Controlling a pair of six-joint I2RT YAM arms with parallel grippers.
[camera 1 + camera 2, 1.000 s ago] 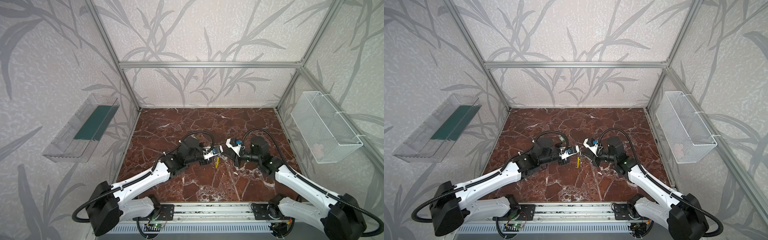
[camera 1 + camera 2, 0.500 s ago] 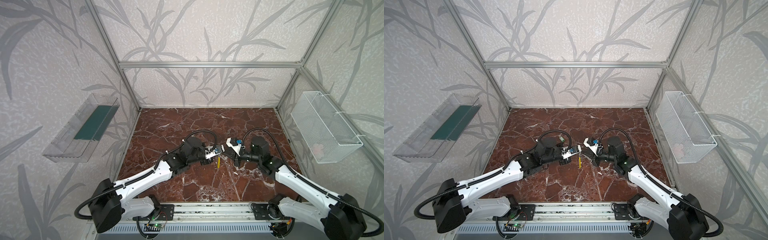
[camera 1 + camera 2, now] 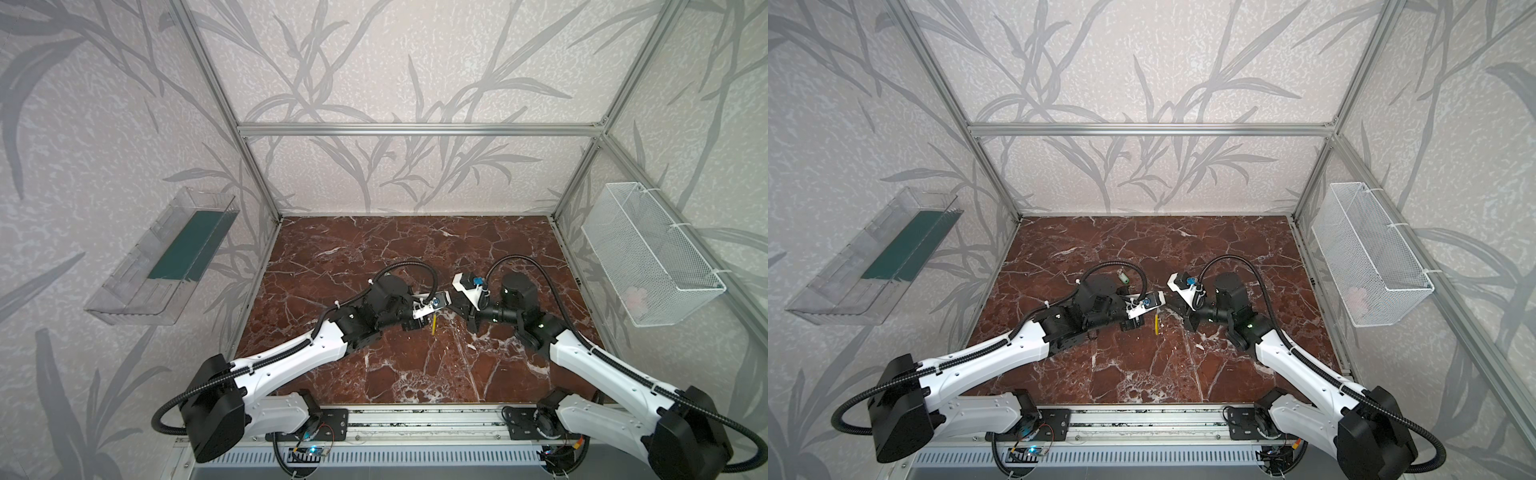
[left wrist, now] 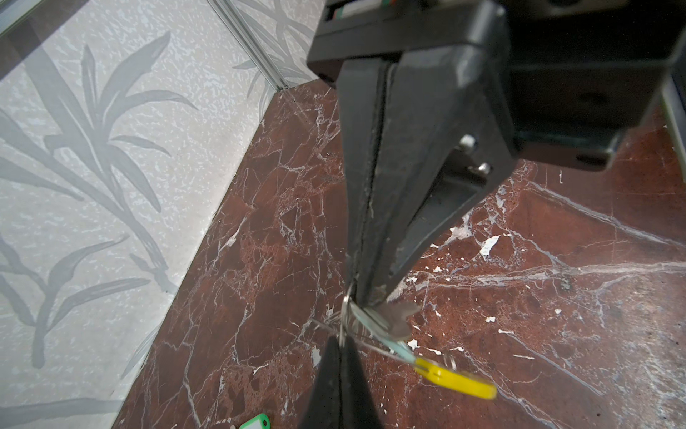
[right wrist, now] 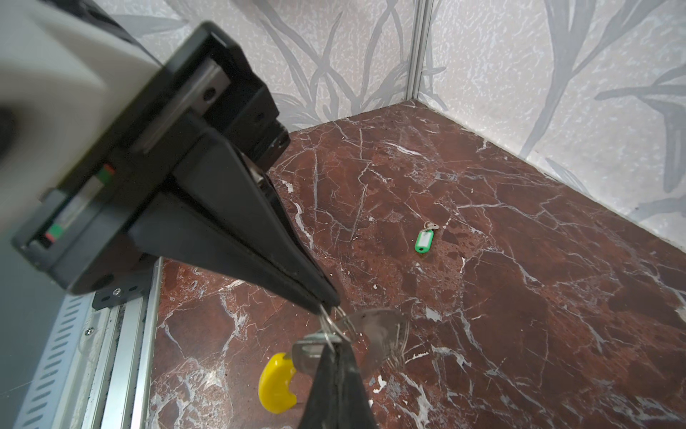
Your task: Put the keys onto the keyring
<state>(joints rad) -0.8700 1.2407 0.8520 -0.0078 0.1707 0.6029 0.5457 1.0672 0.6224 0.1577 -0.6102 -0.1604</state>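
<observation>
Left gripper and right gripper both clenched, pinching keyring. One key lies apart on table.

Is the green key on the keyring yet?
Not yet. The green key lies alone on the table, apart from the keyring.

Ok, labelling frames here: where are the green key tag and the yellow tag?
green key tag (image 5: 424, 241): right wrist view, middle of its plastic body.
yellow tag (image 5: 276, 386): right wrist view, middle of its curved body.

Bright, even light, soft shadows — wrist views blur close up, edges bowed.
</observation>
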